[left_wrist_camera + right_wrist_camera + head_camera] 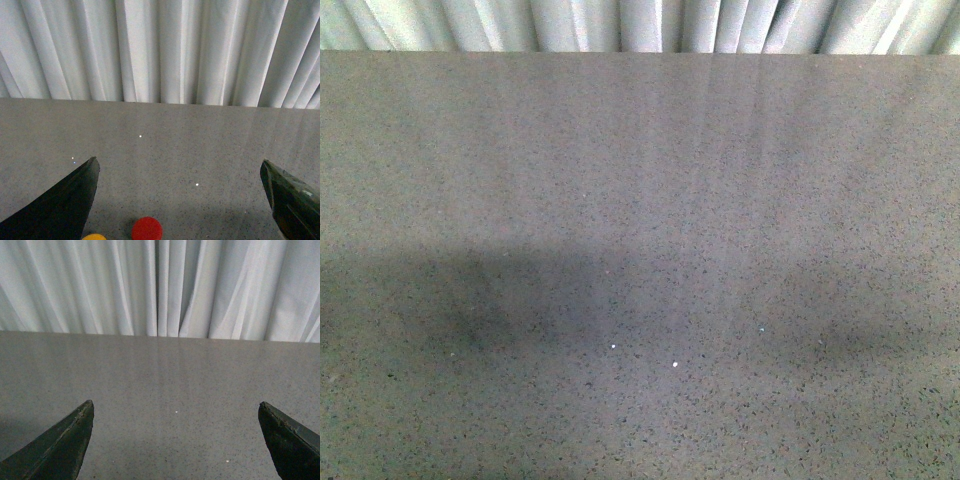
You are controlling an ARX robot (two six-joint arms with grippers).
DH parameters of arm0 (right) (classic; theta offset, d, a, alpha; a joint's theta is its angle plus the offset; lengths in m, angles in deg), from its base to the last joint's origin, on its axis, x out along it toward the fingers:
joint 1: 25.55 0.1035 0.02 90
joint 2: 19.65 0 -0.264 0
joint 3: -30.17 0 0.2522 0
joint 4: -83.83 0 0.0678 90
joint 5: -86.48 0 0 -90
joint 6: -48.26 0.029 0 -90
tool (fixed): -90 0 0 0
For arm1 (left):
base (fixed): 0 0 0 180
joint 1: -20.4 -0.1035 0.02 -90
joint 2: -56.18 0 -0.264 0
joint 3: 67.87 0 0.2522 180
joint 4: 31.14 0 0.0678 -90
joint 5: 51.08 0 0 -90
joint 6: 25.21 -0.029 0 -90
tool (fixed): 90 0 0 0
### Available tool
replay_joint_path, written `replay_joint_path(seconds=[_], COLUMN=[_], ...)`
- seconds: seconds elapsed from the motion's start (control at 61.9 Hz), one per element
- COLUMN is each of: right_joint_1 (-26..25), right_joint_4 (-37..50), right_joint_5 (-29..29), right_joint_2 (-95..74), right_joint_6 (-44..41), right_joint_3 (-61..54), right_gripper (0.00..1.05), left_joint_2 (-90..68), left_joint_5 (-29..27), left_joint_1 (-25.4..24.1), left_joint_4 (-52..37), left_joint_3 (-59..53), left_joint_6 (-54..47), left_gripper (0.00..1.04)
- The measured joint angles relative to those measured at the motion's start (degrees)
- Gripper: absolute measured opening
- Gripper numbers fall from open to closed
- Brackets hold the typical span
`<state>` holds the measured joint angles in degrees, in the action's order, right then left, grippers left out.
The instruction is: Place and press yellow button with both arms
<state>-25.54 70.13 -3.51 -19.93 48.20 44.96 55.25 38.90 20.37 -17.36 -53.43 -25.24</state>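
In the left wrist view only the top of the yellow button (94,237) shows, cut off by the picture's edge, close to one dark fingertip. My left gripper (179,165) is open above the grey tabletop, its fingers wide apart and nothing between them. My right gripper (176,406) is open too, over bare tabletop, with no button in its view. The front view shows neither arm and no button.
A round red cap (146,229) sits right beside the yellow one, nearer the middle of the left gripper's gap. White pleated curtains (640,25) hang behind the far edge of the speckled grey table (640,200).
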Motion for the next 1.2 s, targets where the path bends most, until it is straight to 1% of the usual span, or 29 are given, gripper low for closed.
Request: replay_joint_path(seconds=[0.469, 0.485, 0.501, 0.517, 0.55, 0.566, 0.582, 0.614, 0.647, 0.663, 0.776, 0.889, 0.97, 1.018, 1.115, 1.196], right_joint_1=[0.00, 0.00, 0.00, 0.00, 0.00, 0.00, 0.00, 0.00, 0.00, 0.00, 0.00, 0.00, 0.00, 0.00, 0.00, 0.00], right_joint_4=[0.00, 0.00, 0.00, 0.00, 0.00, 0.00, 0.00, 0.00, 0.00, 0.00, 0.00, 0.00, 0.00, 0.00, 0.00, 0.00], right_joint_5=[-0.02, 0.00, 0.02, 0.11, 0.02, -0.09, -0.09, -0.02, -0.02, -0.02, 0.04, 0.02, 0.02, 0.00, 0.02, 0.02], right_joint_2=[0.00, 0.00, 0.00, 0.00, 0.00, 0.00, 0.00, 0.00, 0.00, 0.00, 0.00, 0.00, 0.00, 0.00, 0.00, 0.00], right_joint_6=[0.00, 0.00, 0.00, 0.02, 0.02, 0.02, 0.02, 0.02, 0.02, 0.02, 0.04, 0.02, 0.04, 0.02, 0.04, 0.04], right_joint_3=[0.00, 0.00, 0.00, 0.00, 0.00, 0.00, 0.00, 0.00, 0.00, 0.00, 0.00, 0.00, 0.00, 0.00, 0.00, 0.00], right_gripper=[0.96, 0.96, 0.96, 0.96, 0.96, 0.96, 0.96, 0.96, 0.96, 0.96, 0.96, 0.96, 0.96, 0.96, 0.96, 0.96], left_joint_2=[0.00, -0.87, -2.49, -3.06, -8.83, -12.94, -14.71, -20.98, -24.83, -28.63, -45.05, -58.23, -64.92, -70.66, -75.62, -77.68], left_joint_5=[0.09, 1.64, 7.93, 9.22, 17.42, 21.90, 23.28, 27.45, 28.61, 29.64, 30.34, 30.71, 31.43, 32.02, 34.77, 35.82], left_joint_1=[0.00, -0.63, -2.23, -2.64, -5.49, -6.88, -7.30, -8.39, -8.85, -9.22, -11.34, -14.49, -16.81, -19.69, -25.40, -29.00], left_joint_4=[0.02, 1.36, 5.25, 6.27, 10.86, 10.71, 10.19, 6.43, 3.17, -0.17, -14.86, -25.68, -30.60, -34.10, -35.87, -36.94], left_joint_3=[0.00, 0.39, 1.92, 2.34, 5.25, 6.29, 6.56, 7.06, 7.17, 7.26, 7.43, 7.43, 7.43, 7.45, 8.04, 9.11], left_joint_6=[0.00, 0.00, -0.11, -0.13, -0.44, -0.55, -0.61, -0.87, -1.14, -1.70, -3.87, -6.16, -7.17, -8.59, -10.05, -11.13], left_gripper=[0.96, 0.96, 0.96, 0.96, 0.96, 0.96, 0.96, 0.96, 0.96, 0.96, 0.96, 0.96, 0.96, 0.96, 0.96, 0.96])
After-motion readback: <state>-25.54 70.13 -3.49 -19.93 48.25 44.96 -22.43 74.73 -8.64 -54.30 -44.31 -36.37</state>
